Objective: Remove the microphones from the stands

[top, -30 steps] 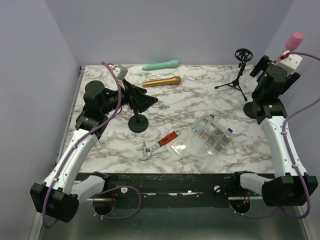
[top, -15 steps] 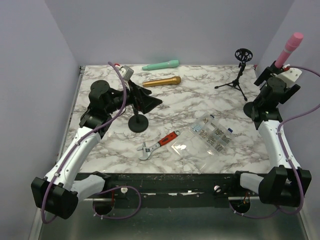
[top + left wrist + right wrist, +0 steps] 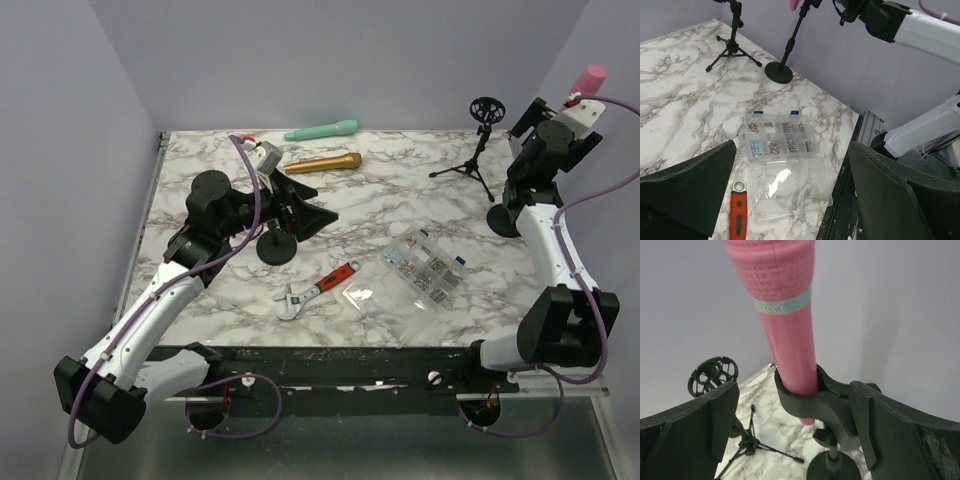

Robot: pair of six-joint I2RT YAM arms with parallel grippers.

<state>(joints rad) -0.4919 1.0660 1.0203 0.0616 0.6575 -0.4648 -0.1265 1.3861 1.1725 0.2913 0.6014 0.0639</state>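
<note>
Since the mic (image 3: 790,335) stands nearly upright in its stand (image 3: 832,412) at the counter (image 3: 400,190) right edge, dead centre between the wide-open fingers of my right claw (image 3: 792,405), that arm's closer. My left claw (image 3: 790,150) gapes too, well away.

The pink microphone (image 3: 786,315) stands almost upright, head up. Its lower end sits in the top of the black stand (image 3: 822,402) at the surface's (image 3: 400,190) far right.
</note>
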